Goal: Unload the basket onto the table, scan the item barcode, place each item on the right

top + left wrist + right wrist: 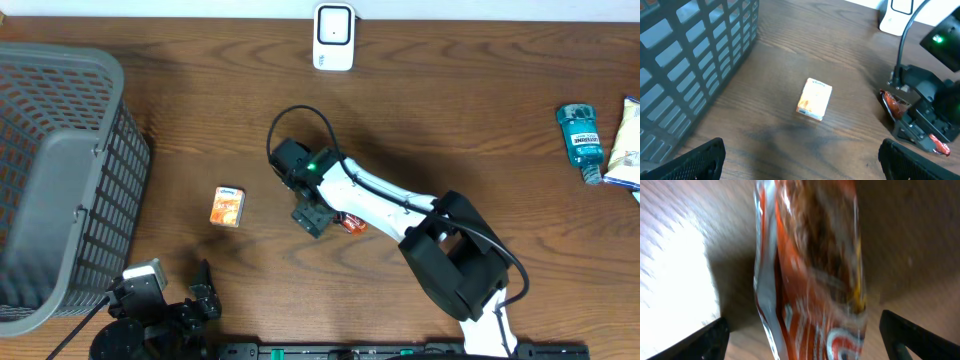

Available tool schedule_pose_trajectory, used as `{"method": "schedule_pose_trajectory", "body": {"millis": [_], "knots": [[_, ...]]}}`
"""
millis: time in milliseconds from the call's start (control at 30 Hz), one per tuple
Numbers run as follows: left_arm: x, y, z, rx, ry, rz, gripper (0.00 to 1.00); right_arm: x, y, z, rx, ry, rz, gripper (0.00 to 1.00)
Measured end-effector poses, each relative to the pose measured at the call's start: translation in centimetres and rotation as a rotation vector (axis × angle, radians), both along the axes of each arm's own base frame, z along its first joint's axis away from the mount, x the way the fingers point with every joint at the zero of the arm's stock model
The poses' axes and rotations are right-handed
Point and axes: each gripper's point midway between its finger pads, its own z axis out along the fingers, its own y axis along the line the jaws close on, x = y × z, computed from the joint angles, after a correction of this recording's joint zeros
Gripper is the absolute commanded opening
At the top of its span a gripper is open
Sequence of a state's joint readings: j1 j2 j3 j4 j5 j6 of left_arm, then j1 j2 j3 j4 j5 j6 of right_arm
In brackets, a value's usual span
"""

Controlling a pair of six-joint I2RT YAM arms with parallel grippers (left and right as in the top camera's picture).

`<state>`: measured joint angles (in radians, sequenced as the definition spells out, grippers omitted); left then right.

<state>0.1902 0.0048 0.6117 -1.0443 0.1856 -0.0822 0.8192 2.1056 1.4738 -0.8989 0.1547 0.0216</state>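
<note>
Centrally on the worktop [450, 120], right hand [314, 216] straddles the orange packet [352, 225], fingers wide either side. Left hand [205, 288] stands wide open near the grey basket [60, 180].

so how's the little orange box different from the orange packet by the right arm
The orange box is a stiff, squared carton; the orange packet is a shiny, crinkled wrapper. The box lies alone in the open near the basket; the packet sits between the open fingers of the right gripper. Both are small, mostly orange and on the table.
</note>
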Motion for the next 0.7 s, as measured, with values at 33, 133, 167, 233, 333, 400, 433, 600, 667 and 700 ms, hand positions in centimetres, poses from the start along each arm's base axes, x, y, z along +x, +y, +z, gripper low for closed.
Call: {"method": "schedule_pose_trajectory", "body": {"millis": [33, 133, 167, 233, 333, 400, 433, 600, 667, 700], "knots": [[0.0, 0.0, 0.0, 0.0, 0.0, 0.0, 0.98, -0.2, -0.3, -0.1, -0.004, 0.005, -0.009, 0.56], [0.0, 0.0, 0.0, 0.0, 0.0, 0.0, 0.98, -0.7, -0.9, -0.5, -0.004, 0.008, -0.018, 0.45], [0.0, 0.0, 0.0, 0.0, 0.0, 0.0, 0.98, -0.7, -0.9, -0.6, -0.001, 0.002, -0.018, 0.4], [0.0, 0.0, 0.0, 0.0, 0.0, 0.0, 0.98, -0.6, -1.0, -0.7, 0.002, -0.008, -0.007, 0.28], [0.0, 0.0, 0.0, 0.0, 0.0, 0.0, 0.98, 0.1, -1.2, -0.8, 0.005, -0.036, 0.006, 0.04], [0.0, 0.0, 0.0, 0.0, 0.0, 0.0, 0.99, 0.8, -1.3, -0.8, 0.001, -0.063, 0.001, 0.01], [0.0, 0.0, 0.0, 0.0, 0.0, 0.0, 0.98, 1.1, -1.4, -0.7, 0.005, -0.069, -0.002, 0.01], [0.0, 0.0, 0.0, 0.0, 0.0, 0.0, 0.98, 1.4, -1.7, -0.4, 0.119, 0.091, -0.04, 0.01], [0.0, 0.0, 0.0, 0.0, 0.0, 0.0, 0.98, 1.1, -1.9, -0.3, 0.18, 0.193, -0.049, 0.01], [0.0, 0.0, 0.0, 0.0, 0.0, 0.0, 0.98, 0.8, -2.2, -0.2, 0.224, 0.264, -0.056, 0.01]]}}
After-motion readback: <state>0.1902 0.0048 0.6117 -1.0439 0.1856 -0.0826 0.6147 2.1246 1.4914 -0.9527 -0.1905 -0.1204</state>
